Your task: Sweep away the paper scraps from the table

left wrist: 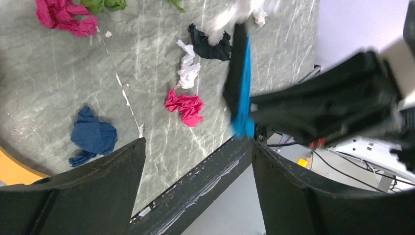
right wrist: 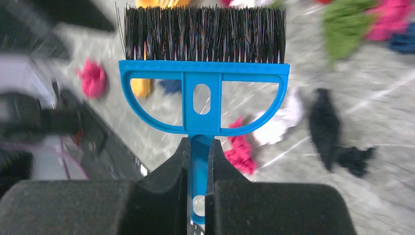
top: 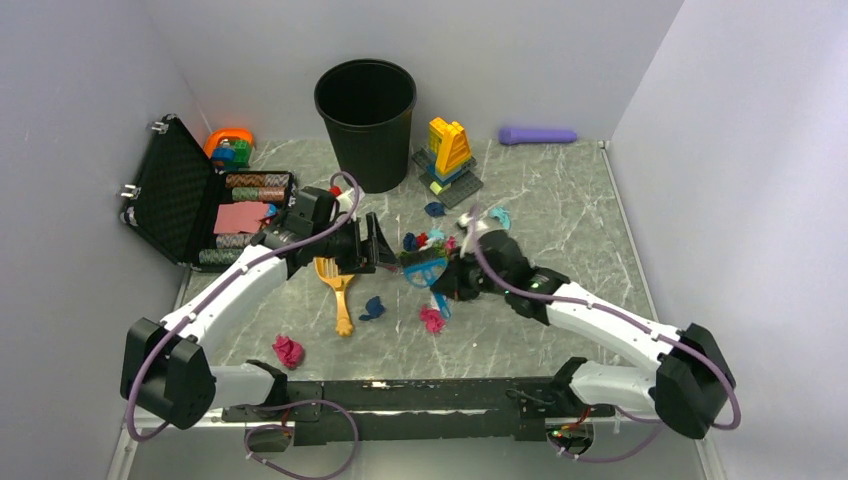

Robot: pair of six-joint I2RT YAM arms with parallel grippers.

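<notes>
Paper scraps lie on the grey marble table (top: 570, 230): a pink wad (top: 288, 350) near front left, a blue one (top: 373, 307), a pink one (top: 432, 319), and a mixed cluster (top: 425, 241) in the middle. My right gripper (right wrist: 198, 147) is shut on the handle of a small blue hand brush (right wrist: 203, 83), black bristles forward, held over the scraps (top: 425, 270). My left gripper (left wrist: 198, 147) is open and empty, just left of the brush (left wrist: 240, 83). Below it lie a pink wad (left wrist: 185, 106), a blue wad (left wrist: 93, 137) and a white scrap (left wrist: 188, 71).
A black bin (top: 365, 120) stands at the back. An open black case (top: 190, 200) sits at the left. Toy bricks (top: 448, 160) and a purple cylinder (top: 538, 135) are at the back right. A yellow plastic tool (top: 337, 290) lies under the left arm.
</notes>
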